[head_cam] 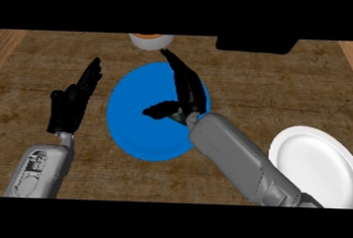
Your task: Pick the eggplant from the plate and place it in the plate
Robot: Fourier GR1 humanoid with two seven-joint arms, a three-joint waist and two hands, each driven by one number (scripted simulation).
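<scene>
Right hand (186, 94) was positioned over the blue plate (135, 124), fingers extended straight toward the far edge, thumb spread to the left; nothing visible in its hold. Left hand (70, 105) stood just left of that plate, fingers straight and raised, holding nothing. White plate (317, 165) lay at the right, apart from both hands. Eggplant location: could not be determined
</scene>
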